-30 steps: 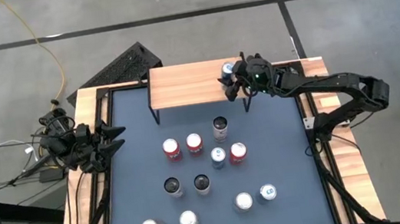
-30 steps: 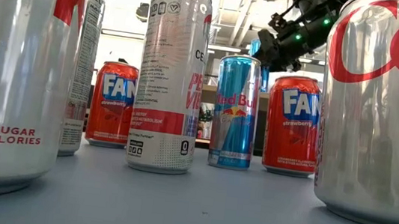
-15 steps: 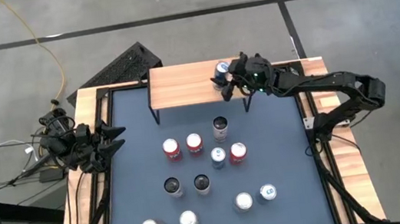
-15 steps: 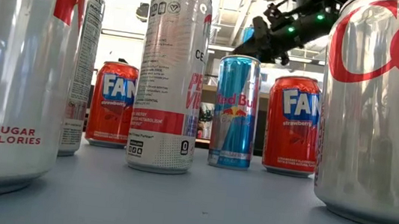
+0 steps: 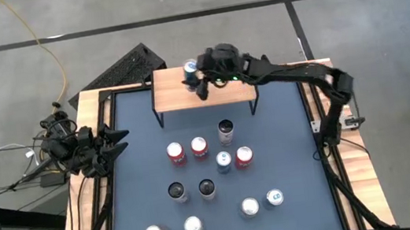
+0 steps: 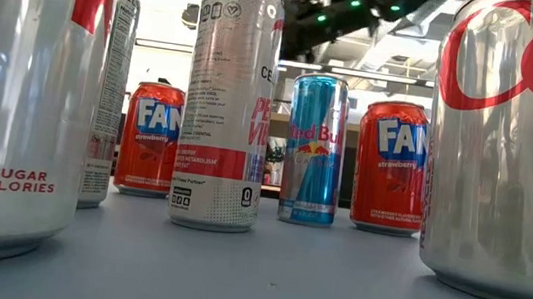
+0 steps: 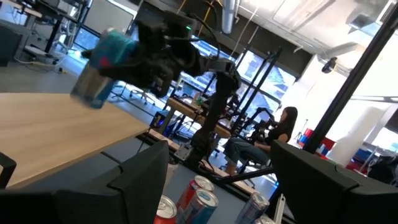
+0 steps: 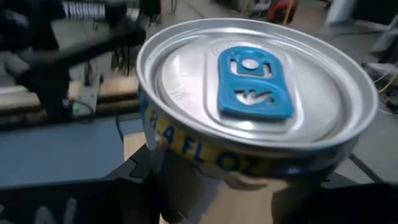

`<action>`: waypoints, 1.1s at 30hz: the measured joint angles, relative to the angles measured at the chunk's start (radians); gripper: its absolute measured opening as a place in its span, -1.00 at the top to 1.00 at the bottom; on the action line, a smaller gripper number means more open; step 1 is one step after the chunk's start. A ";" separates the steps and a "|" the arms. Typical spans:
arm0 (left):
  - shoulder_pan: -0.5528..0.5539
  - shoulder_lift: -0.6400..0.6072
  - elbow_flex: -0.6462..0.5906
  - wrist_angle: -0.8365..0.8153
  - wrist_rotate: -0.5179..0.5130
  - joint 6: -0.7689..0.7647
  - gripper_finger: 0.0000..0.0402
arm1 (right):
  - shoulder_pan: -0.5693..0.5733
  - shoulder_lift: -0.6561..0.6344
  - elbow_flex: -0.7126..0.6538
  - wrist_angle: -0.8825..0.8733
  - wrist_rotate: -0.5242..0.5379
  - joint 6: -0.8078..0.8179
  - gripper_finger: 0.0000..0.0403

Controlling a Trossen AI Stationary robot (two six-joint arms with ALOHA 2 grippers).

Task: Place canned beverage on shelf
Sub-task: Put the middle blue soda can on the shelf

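On the dark worktop (image 5: 144, 194) stood a cluster of upright cans (image 5: 199, 146), nearer than the shelf (image 5: 175, 97). The left gripper (image 5: 117, 142) waited at the worktop's left edge, fingers spread and empty. Farthest back, the right gripper (image 5: 198, 78) held the blue-tabbed can (image 5: 190, 69) between its fingers, tilted above the shelf's wooden top.

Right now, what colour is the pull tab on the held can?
Blue tab, clearest in the right wrist view.

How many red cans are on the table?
3, mid-table: left red can and middle red can side by side, right red can beside the blue can. None looks hidden.
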 joint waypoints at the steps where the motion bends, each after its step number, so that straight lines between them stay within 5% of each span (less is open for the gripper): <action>1: 0.000 0.000 0.000 -0.001 0.000 0.002 -0.36 | 0.000 0.032 0.050 -0.030 -0.007 -0.012 -0.06; 12: 0.000 0.000 0.000 -0.008 0.019 0.011 -0.36 | 0.013 0.270 0.377 -0.145 -0.155 -0.082 -0.06; 33: 0.000 0.000 0.000 -0.062 0.024 0.010 -0.36 | -0.022 0.341 0.399 -0.100 -0.335 -0.080 -0.06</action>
